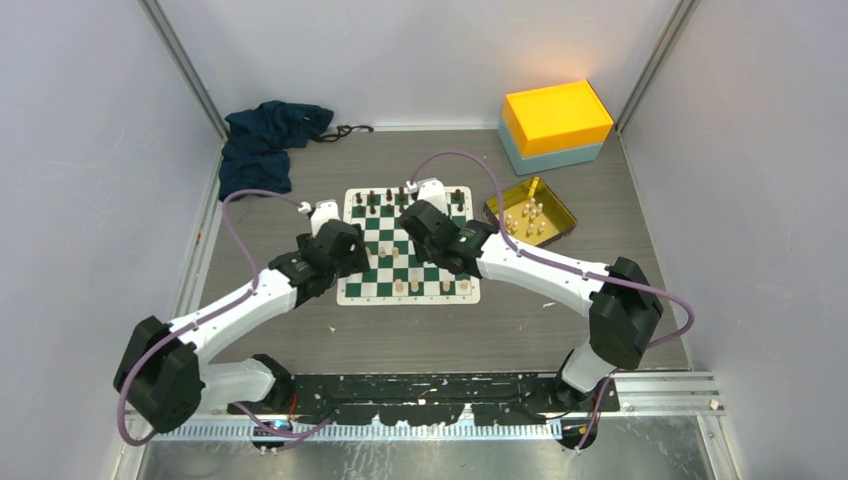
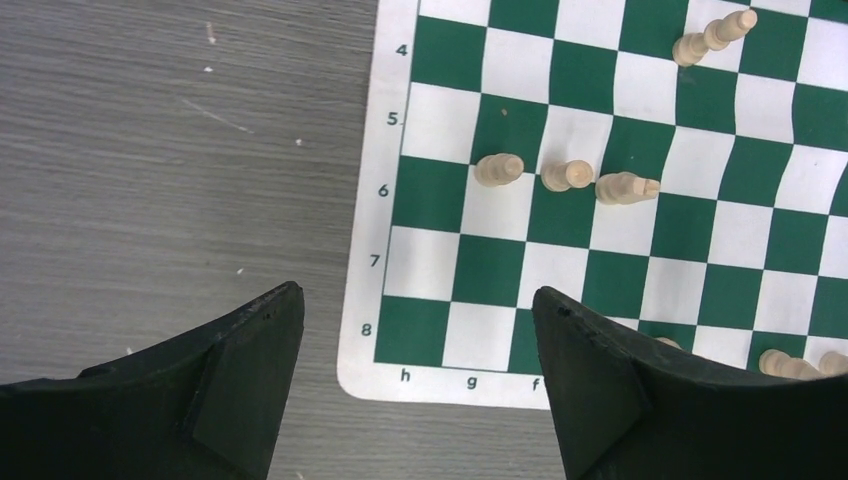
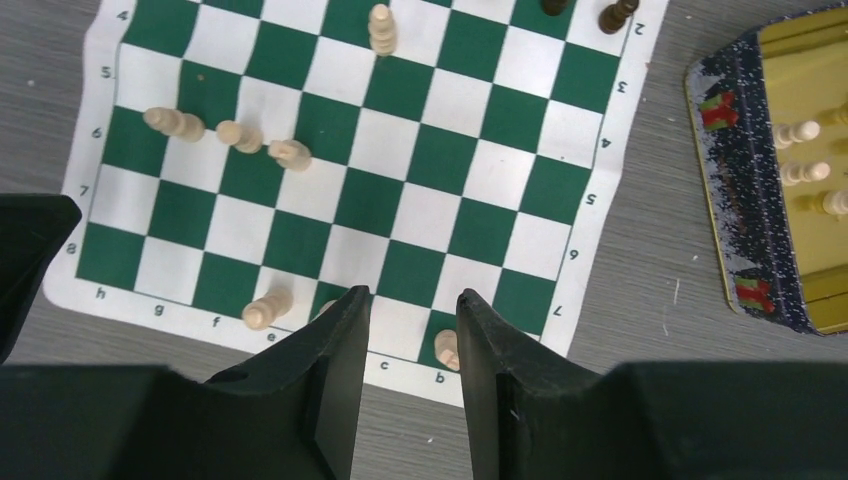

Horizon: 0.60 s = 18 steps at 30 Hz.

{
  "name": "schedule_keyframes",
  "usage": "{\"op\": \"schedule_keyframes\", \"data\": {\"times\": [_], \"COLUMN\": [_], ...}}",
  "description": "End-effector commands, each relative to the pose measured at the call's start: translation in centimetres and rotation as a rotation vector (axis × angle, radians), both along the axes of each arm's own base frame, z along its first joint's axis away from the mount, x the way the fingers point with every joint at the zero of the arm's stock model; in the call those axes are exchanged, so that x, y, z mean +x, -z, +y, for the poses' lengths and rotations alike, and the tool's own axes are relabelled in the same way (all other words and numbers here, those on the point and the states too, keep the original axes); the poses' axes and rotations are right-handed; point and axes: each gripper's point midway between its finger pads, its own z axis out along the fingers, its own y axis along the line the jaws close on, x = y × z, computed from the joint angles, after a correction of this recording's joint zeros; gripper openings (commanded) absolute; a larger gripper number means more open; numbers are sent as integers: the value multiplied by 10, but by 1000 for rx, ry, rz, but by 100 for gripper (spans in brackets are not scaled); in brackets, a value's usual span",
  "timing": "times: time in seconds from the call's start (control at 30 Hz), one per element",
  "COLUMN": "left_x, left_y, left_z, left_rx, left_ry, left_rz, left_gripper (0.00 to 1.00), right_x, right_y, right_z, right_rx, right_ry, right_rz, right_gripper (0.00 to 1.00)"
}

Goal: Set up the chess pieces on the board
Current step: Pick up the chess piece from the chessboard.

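Note:
The green and white board [image 1: 372,230] lies mid-table. Cream chess pieces stand on it: three in a row [image 2: 567,175] on rank 6, one further up [image 3: 380,28], and several along the near edge [image 3: 268,307]. More cream pieces [image 3: 797,131] stand in the gold tray [image 1: 560,215]. My left gripper [image 2: 418,300] is open and empty above the board's left edge. My right gripper [image 3: 412,300] is open and empty above the middle of the board.
Black chess figures [image 3: 612,15] stand along the board's far rows. A yellow and blue box [image 1: 555,125] is at the back right. A dark blue cloth [image 1: 265,140] lies at the back left. Walls enclose the table on three sides.

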Motion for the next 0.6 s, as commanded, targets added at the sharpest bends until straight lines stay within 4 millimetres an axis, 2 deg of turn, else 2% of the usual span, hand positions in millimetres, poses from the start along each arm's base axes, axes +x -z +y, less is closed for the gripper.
{"op": "schedule_keyframes", "data": {"times": [0.0,0.23,0.57], "left_x": [26,41,54], "left_y": [-18,-8,0], "left_z": [-26,-41,-51], "left_rx": [-53,-23,-7], "left_ry": [49,89,102], "left_rz": [-69,-42,-29], "left_gripper": [84,80,75], "right_x": [9,13,21], "right_y": [-14,-5,0], "right_z": [-6,-13,-17], "right_rx": [54,66,72], "right_ry": [16,24,34], "right_rz": [-44,-26,-19], "right_gripper": [43,43,43]}}
